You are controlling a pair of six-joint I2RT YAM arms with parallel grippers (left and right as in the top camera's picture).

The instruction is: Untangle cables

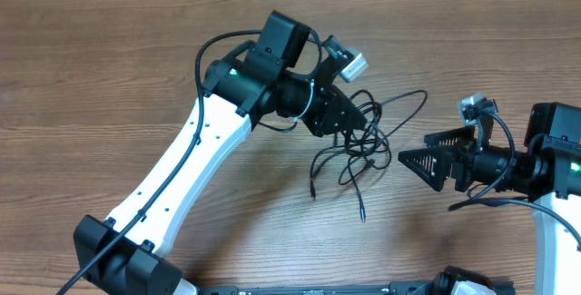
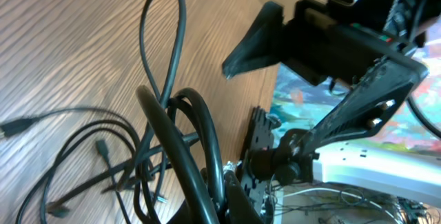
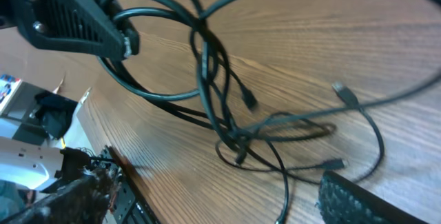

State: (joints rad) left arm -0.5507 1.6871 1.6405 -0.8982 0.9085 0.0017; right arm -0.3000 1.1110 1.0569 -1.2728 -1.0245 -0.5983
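Note:
The cables are thin black cords with small plug ends, tangled in loose loops above the wooden table. My left gripper is shut on a bundle of their strands at the clump's left side and holds the whole clump up in the air. In the left wrist view the strands run into the jaws. My right gripper is open and empty, just right of the clump and pointing at it. The right wrist view shows the tangle, the left gripper holding strands, and both right fingertips.
The table's edge and clutter beyond it show in the left wrist view and at the lower left of the right wrist view. Bare wood lies left of the arms. The left arm's white link crosses the lower left.

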